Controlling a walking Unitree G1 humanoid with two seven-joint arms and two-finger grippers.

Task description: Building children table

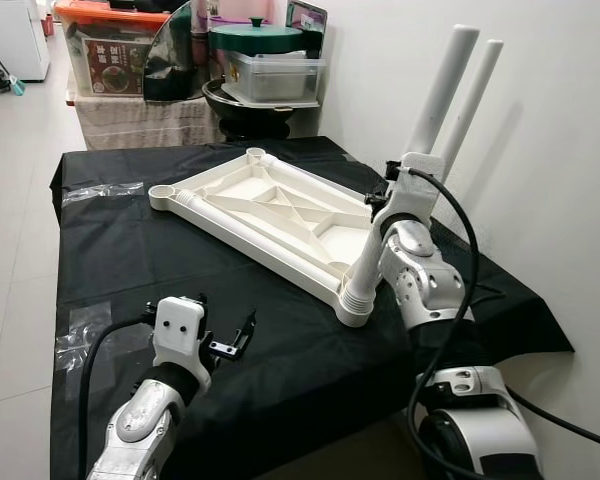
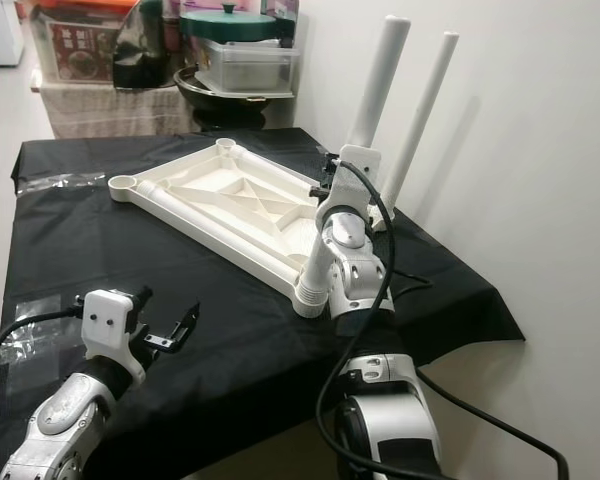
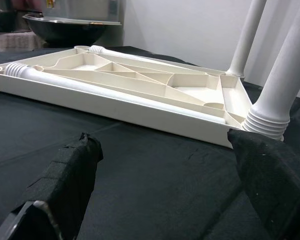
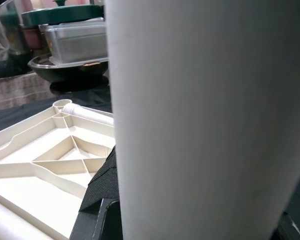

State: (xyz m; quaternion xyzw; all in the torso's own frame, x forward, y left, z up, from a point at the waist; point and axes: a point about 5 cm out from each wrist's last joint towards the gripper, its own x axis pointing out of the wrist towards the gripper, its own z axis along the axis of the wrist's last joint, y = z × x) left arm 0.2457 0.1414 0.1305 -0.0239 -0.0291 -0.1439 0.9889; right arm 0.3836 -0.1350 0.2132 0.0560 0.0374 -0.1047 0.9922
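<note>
We are looking at the white tabletop (image 1: 270,215), which is lying upside down, ribbed underside up, on the black-draped surface (image 1: 120,250). Two legs are already standing in the tabletop's corner sockets on the wall side: the near leg (image 1: 420,150) in the corner closest to us, the far leg (image 1: 472,100) just beyond it. Two more legs are lying flat inside the tabletop, a loose leg (image 1: 280,245) along its nearer long edge and a second loose leg (image 1: 305,180) along its farther edge. The empty socket (image 1: 163,191) at the tabletop's far-left corner is sitting open.

We are judging the step in hand to be seating the near leg. The right pincer (image 1: 395,190) is closing around that leg partway up; the right wrist view is showing the white tube pressed between the black pads.

The left pincer (image 1: 228,345) is hovering low over the cloth, apart from the tabletop's nearer edge, fingers (image 3: 65,185) spread wide and holding nothing.

Next move, in our judgement: confirming the leg is fully home, releasing it, then lifting a loose leg toward an empty socket. That is calling for keeping the leg upright and steadying the tabletop against sliding.

Behind the surface, a covered shelf is carrying a green-lidded pot (image 1: 255,38) and a storage box (image 1: 105,50).
</note>
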